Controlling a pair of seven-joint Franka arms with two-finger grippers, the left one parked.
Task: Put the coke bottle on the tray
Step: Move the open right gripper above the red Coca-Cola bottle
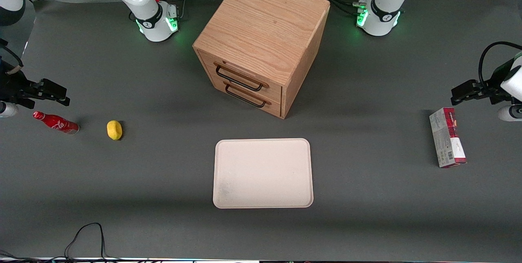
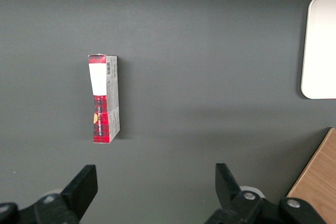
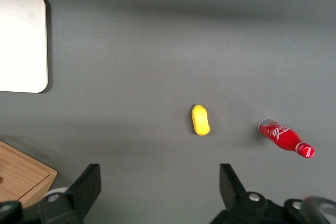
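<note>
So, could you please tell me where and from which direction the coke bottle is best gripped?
Probably across its wider body, coming straight down from above. The coke bottle lies on its side on the table, apart from the lemon, so its round body is exposed on both sides while the neck tapers. The end effector hangs open, farther from the front camera than the bottle; its fingers should close across the bottle's long axis.

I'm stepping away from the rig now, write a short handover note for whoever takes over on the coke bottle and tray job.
Hand: open, holding nothing, up at the working arm's end of the table, a little farther from the front camera than the coke bottle.
Coke bottle: lying on its side on the table beside the lemon, untouched.
Tray: nothing on it, in front of the drawer cabinet and nearer the front camera.
Done: nothing yet.
Left: lower onto the bottle, grasp it, carry it past the lemon, set it on the tray.
</note>
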